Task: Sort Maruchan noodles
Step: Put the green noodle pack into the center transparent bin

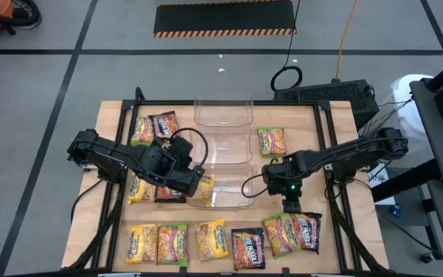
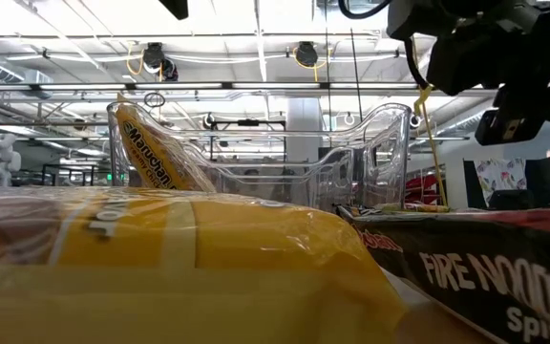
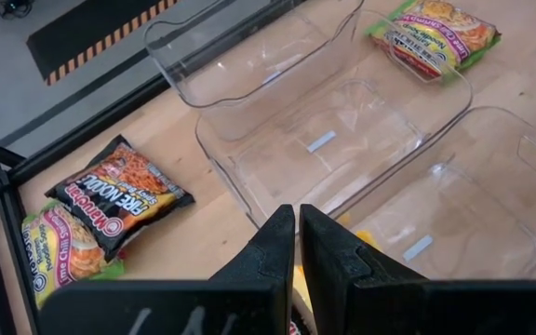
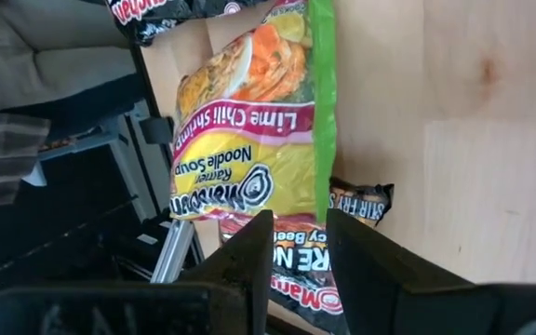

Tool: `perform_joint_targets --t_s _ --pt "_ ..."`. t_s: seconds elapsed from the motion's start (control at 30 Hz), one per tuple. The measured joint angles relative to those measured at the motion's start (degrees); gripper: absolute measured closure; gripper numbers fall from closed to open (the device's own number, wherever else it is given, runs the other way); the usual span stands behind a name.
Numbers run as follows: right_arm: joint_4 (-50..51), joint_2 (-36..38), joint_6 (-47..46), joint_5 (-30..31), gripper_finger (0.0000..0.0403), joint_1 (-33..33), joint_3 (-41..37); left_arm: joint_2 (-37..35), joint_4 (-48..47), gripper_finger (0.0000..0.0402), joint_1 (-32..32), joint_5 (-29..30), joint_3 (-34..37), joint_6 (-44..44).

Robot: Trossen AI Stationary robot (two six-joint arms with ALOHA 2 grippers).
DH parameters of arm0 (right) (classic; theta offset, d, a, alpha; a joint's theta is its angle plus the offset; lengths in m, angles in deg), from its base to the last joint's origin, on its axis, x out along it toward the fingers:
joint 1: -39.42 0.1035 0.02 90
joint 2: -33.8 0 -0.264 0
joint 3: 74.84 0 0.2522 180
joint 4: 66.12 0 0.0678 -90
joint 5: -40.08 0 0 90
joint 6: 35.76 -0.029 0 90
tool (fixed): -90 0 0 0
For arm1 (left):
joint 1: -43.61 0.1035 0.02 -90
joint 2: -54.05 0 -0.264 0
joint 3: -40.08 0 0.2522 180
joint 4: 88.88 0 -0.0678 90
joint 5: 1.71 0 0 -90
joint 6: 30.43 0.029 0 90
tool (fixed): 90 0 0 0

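Your bench (image 1: 114, 115) is a pale wooden top standing on a grey tiled floor, with three clear bins (image 1: 223, 146) in a line down its middle. Start at the left gripper (image 1: 198, 183): it hangs over the nearest bin (image 1: 225, 192) at that bin's left wall, fingers nearly together and empty above a yellow packet (image 2: 156, 158), which the low view shows leaning upright inside the clear wall. I'd judge this the first packet to go in, already let go. The right gripper (image 1: 291, 206) sits near the bench's front right corner, fingers apart with nothing between them, poised over a Lime Chili Shrimp packet (image 4: 249, 121) that lies on top of a dark Fire Noodle packet (image 4: 310, 270). Moving outward, the other two bins look empty as far as you can see. Still to sort: the row of packets (image 1: 198, 240) along the front edge, two packets (image 1: 154, 128) at the back left corner, one green-yellow packet (image 1: 271, 141) just right of the middle bin, and a couple by the left edge, partly hidden under the left arm. So nearly all the sorting is left.
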Motion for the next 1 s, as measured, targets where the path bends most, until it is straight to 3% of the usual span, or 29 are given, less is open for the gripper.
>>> perform_joint_targets --t_s 0.27,1.0 --pt "-5.9 -0.4 -0.3 0.1 0.0305 -0.1 -3.1 0.0 0.0 0.0373 -1.0 0.0 0.0 -0.3" --pt "-8.3 -0.4 -0.4 -2.8 0.0305 2.8 -5.0 0.0 0.0 0.0373 -1.3 0.0 0.0 -1.5"
